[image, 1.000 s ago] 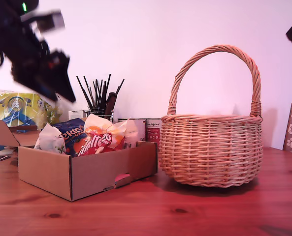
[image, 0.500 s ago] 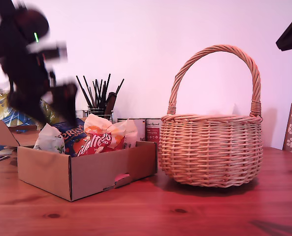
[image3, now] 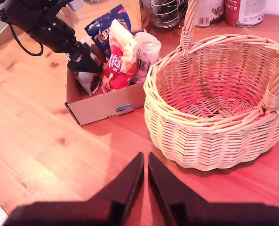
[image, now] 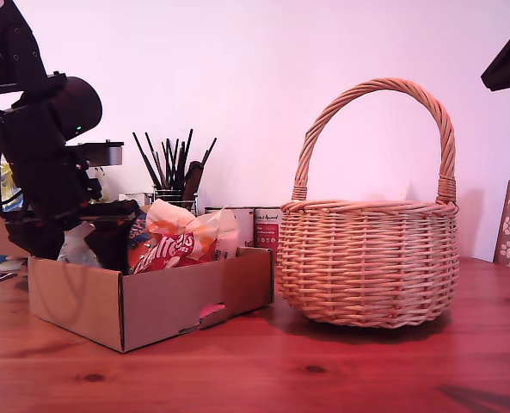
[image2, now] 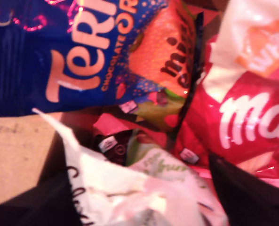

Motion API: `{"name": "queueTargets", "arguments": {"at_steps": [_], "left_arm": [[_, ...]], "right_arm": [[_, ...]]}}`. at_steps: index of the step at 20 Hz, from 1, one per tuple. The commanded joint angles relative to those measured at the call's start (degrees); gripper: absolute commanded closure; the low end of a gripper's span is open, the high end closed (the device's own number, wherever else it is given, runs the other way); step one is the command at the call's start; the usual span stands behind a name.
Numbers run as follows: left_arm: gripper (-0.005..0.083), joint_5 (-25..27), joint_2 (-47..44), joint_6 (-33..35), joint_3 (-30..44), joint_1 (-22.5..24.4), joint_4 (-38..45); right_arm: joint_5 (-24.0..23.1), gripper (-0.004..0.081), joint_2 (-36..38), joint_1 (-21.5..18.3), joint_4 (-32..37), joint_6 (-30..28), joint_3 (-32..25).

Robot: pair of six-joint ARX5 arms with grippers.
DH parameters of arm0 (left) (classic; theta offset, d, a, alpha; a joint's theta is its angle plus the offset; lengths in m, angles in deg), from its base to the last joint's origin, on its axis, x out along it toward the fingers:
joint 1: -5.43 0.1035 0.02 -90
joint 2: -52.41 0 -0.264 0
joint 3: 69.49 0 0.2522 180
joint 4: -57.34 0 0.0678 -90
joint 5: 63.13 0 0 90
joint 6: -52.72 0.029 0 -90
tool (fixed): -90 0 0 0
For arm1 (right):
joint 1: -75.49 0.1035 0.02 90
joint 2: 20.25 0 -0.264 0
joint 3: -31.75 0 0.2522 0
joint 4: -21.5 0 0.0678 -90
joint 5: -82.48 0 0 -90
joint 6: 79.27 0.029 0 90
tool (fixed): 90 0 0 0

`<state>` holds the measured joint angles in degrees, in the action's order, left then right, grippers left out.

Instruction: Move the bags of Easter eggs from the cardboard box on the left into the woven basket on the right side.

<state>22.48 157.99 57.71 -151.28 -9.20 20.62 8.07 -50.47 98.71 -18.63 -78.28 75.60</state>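
My first gripper [image2: 144, 188], jaws spread and probably empty, hangs over the pale bag [image2: 144, 188] inside the cardboard box [image: 151, 297] at the exterior view's left; my second gripper [image3: 145, 172], nearly closed on nothing, hovers by the empty woven basket [image3: 214, 117].

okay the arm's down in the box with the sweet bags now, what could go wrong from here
My first gripper is open over a pale bag that overlaps the blue Terry's bag and the red bag, so closing may pinch two bags or only a loose edge that slips. Lifting towards the woven basket, the bag could catch its tall handle.
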Motion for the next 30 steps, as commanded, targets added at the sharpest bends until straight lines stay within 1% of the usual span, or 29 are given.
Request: {"name": "queueTargets", "arguments": {"at_steps": [1, 2, 3, 8, 11, 13, 15, 18, 19, 21, 24, 25, 28, 30], "left_arm": [[0.0482, 0.0, 1.2, -0.5, 0.8, -0.1, -2.4], [0.058, 0.0, 1.2, -0.3, 0.8, -0.1, -3.1], [0.0619, 0.0, 1.2, 0.0, 0.8, -0.1, -3.4], [0.0632, 0.0, -1.8, 3.4, -0.8, -0.2, -4.3], [0.0632, -0.1, -5.4, 5.6, -3.4, -0.1, -10.3], [0.0632, -0.7, -8.7, 5.6, -3.7, -0.1, -11.7], [0.0632, -3.5, -11.6, 5.7, -3.8, -0.1, -10.4], [0.0632, -13.4, -15.1, 6.0, -3.8, -1.4, -9.5], [0.0632, -14.9, -16.0, 6.6, -3.8, -2.1, -9.6], [0.0632, -15.7, -17.2, 7.1, -3.8, -3.2, -9.4], [0.0632, -14.1, -18.3, 7.0, -3.8, -3.7, -9.2], [0.0632, -14.5, -18.7, 7.0, -3.8, -3.7, -9.1], [0.0632, -17.8, -21.3, 6.4, -3.8, -3.7, -7.6], [0.0632, -22.3, -22.4, 6.4, -3.8, -4.7, -5.5]], "right_arm": [[-0.1, 0.0777, 0.0, -0.3, 0.4, -0.4, -1.4], [-0.1, 0.0777, 0.0, -0.3, 0.4, -0.4, -1.4], [-0.1, 0.0777, 0.0, -0.3, 0.4, -0.4, -1.4], [-0.1, 0.0777, 0.0, -0.3, 0.4, -0.4, -1.4], [-0.1, 0.0777, 0.0, -0.3, 0.3, -0.4, -1.4], [-0.1, 0.0777, 0.0, -0.3, 0.3, -0.4, -1.4], [-0.1, 0.0777, 0.0, -0.3, 0.4, -0.4, -1.4], [-0.1, 0.0777, 0.0, -0.3, 0.4, -0.4, -1.4], [-0.1, 0.0777, 0.0, -0.3, 0.4, -0.4, -1.4], [-0.1, 0.0777, 0.0, -0.3, 0.4, -0.4, -1.4], [-0.1, 0.0777, 0.0, -0.3, 0.3, -0.4, -1.4], [-0.1, 0.0777, 0.0, -0.3, 0.3, -0.4, -1.4], [-0.1, 0.0777, 0.0, -0.3, 0.3, -0.4, -1.4], [-0.1, 0.0777, 0.0, -0.3, 0.4, -0.4, -1.4]]}}
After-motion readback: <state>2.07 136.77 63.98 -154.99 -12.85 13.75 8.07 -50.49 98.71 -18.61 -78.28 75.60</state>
